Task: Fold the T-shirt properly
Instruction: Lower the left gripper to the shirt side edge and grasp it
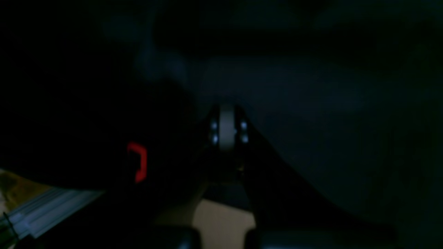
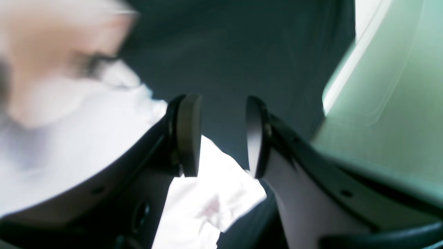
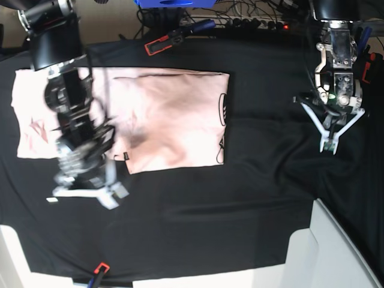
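The pale pink T-shirt [image 3: 168, 120] lies flat on the black table cloth [image 3: 240, 210] at the upper left, with a strip of black lettering [image 3: 222, 111] showing along its right edge. My right gripper [image 3: 84, 197] hangs over the shirt's lower left edge and is blurred by motion. In the right wrist view that right gripper [image 2: 221, 136] is open, with dark cloth and pale shirt fabric [image 2: 204, 204] between the pads. My left gripper [image 3: 329, 146] is shut and holds nothing, over bare cloth at the far right. The left wrist view is nearly black, with the fingertips [image 1: 227, 128] pressed together.
A red-handled clamp [image 3: 159, 43], a blue object [image 3: 168, 3] and cables with a power strip [image 3: 258, 24] lie along the back edge. Another clamp [image 3: 99, 270] grips the cloth at the front edge. A white surface [image 3: 336, 252] borders the front right corner.
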{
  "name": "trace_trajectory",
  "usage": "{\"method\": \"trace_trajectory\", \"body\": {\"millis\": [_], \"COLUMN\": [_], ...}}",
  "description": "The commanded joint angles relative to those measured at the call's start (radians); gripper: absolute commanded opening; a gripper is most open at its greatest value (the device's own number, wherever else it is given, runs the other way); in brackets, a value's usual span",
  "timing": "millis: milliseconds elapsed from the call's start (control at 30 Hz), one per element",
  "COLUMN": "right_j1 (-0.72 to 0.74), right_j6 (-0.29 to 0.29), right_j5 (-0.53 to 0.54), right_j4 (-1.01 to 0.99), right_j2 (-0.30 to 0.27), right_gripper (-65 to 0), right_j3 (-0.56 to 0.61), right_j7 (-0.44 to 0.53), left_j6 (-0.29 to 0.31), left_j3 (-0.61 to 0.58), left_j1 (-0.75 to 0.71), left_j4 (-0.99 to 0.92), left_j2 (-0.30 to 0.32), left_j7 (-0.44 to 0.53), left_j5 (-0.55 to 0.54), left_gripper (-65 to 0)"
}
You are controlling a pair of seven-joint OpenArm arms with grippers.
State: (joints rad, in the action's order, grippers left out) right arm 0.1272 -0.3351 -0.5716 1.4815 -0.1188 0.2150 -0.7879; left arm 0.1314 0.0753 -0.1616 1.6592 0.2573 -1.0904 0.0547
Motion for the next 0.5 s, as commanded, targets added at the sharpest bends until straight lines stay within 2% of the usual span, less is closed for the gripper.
{"method": "trace_trajectory", "body": {"millis": [0, 133, 200, 267, 333, 400, 467], "right_j1": [0.015, -0.024, -0.044, -0.071, -0.093, -0.113, -0.128], "right_j6": [-0.012, -0.164, -0.209, -0.220, -0.220, -0.220, -0.220], "right_j5": [0.003, 0.025, 0.025, 0.025, 0.025, 0.025, 0.025], "right_j4": [0.018, 0.020, 0.020, 0.020, 0.020, 0.020, 0.023], "right_j2": [-0.009, -0.031, -0.034, -0.034, -0.034, -0.034, -0.034], "right_gripper": [-44.3, -44.5, -44.5, -44.5, -44.5, -44.5, -44.5], "right_j3": [-0.045, -0.188, -0.220, -0.239, -0.243, -0.243, -0.243], "right_j7": [-0.003, -0.003, -0.005, -0.005, -0.003, -0.003, -0.001], "left_j6": [0.000, 0.000, 0.001, 0.024, 0.109, 0.185, 0.236], "left_j3": [0.004, 0.001, 0.001, 0.004, 0.010, 0.011, 0.019], "left_j1": [0.004, 0.015, 0.015, 0.017, 0.017, 0.015, 0.015], "left_j4": [0.029, 0.032, 0.023, 0.017, 0.017, 0.017, 0.017], "left_j2": [-0.003, -0.068, -0.095, -0.109, -0.108, -0.094, -0.066], "left_j7": [0.006, 0.006, 0.006, 0.003, 0.000, -0.020, -0.064], "left_j5": [0.009, 0.009, 0.009, 0.001, -0.062, -0.145, -0.227], "left_gripper": [-61.5, -59.3, -59.1, -58.1, -51.2, -40.5, -28.7]}}
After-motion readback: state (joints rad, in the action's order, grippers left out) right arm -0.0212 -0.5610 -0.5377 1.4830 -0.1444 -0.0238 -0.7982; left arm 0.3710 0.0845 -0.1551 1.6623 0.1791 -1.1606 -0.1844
